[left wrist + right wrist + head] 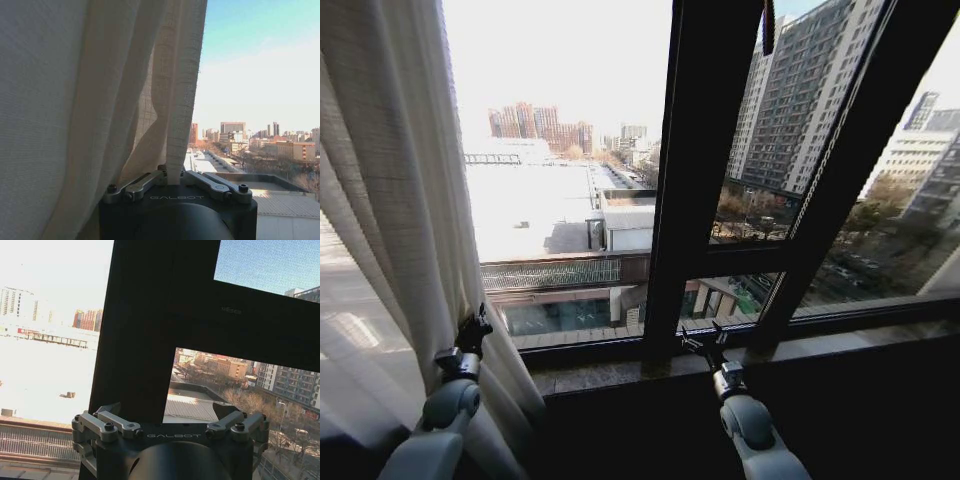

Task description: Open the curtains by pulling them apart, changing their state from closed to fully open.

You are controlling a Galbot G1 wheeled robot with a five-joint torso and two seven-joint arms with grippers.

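the task looks well along: one curtain panel (395,200) hangs bunched at nine o'clock in the head view, and the glass from the centre to three o'clock is bare; whether a second panel remains cannot be told; the left gripper (475,328), at seven o'clock, has its fingers pinched on that panel's edge fold (175,150); the right gripper (702,342), at five o'clock before the black window frame (695,180), is spread wide and holds nothing; two grippers, one panel counted.
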